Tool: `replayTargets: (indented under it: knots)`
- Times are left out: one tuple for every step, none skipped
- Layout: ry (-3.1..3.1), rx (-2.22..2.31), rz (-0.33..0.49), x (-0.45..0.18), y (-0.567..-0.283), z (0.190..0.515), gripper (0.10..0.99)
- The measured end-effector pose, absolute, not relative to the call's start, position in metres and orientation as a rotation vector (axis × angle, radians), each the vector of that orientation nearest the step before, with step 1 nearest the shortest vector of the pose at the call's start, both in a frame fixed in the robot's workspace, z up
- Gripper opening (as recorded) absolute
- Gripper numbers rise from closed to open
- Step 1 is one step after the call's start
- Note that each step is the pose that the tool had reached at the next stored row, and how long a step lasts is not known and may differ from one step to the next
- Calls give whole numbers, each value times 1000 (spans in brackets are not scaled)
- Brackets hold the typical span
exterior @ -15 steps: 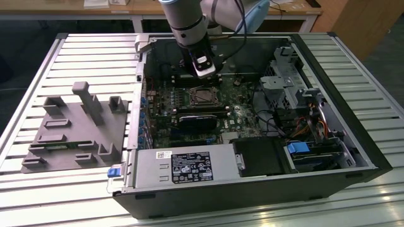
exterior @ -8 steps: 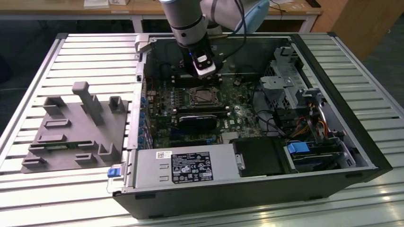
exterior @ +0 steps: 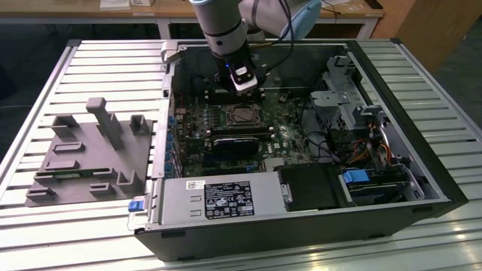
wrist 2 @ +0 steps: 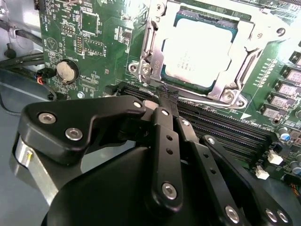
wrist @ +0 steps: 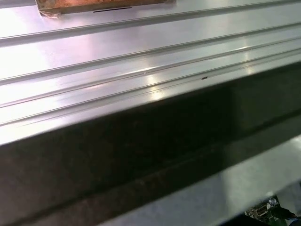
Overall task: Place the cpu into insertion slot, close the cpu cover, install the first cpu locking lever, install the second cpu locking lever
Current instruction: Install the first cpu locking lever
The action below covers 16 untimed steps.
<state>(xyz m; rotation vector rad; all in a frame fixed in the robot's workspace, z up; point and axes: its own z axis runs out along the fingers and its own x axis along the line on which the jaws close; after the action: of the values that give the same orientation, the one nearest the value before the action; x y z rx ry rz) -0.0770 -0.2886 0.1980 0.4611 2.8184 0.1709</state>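
Desktop build, lever stage: the arm's gripper (exterior: 245, 87) hangs inside the open computer case (exterior: 410, 121), at 12 o'clock from the insertion slot (exterior: 242, 116) in the exterior view. In the second wrist view the gripper (wrist 2: 165, 98) has its jaws drawn together, nothing visible between them, and the tips sit low over the long black memory slots (wrist 2: 221, 125), just beside the socket's near edge.

The cpu (wrist 2: 200, 47) lies seated in the slot, its pale metal top showing through the window of the cpu cover (wrist 2: 157, 55), which looks folded flat over it. Placing and closing therefore appear done, and the work in hand is judged to be the locking levers; whether either is latched cannot be told.

Lever work at this spot calls for a short, low push along the socket's rim. The tips must stay off the green motherboard (wrist 2: 94, 37) and the small parts standing on it.

Room is tight sideways:
- the drive cage (exterior: 339, 99) and its cables stand at 3 o'clock of the socket;
- a black block (exterior: 233, 144) and the power supply (exterior: 218, 197) lie at 6 o'clock;
- the case wall rises at 9 o'clock.

Straight up, the case is open. Around it lies the slatted table (wrist: 141, 47).
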Motion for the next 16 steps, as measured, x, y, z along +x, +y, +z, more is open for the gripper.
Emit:
replayTargets:
  knots:
    - [2819, 461, 170, -77, -289, 198, 102]
    - [2818, 461, 171, -77, -289, 198, 102]
    - [2818, 461, 171, -76, -289, 198, 102]
    - [2818, 461, 171, -76, -289, 197, 102]
    - [2818, 461, 171, -76, -289, 197, 102]
    - [2818, 461, 171, -75, -289, 197, 102]
    - [2818, 461, 171, -75, -289, 197, 102]
    - [2818, 461, 171, -75, -288, 197, 102]
    - [2818, 461, 171, -75, -288, 197, 102]
    - [2818, 461, 171, -75, -288, 197, 102]
    - [2818, 461, 171, -75, -288, 197, 102]
    - [2818, 461, 171, -75, -288, 197, 102]
    - [2818, 461, 171, -75, -288, 197, 102]
    - [2818, 461, 171, -75, -288, 197, 102]
    - [2818, 461, 172, -75, -288, 197, 102]
    - [2818, 461, 173, -75, -288, 197, 102]
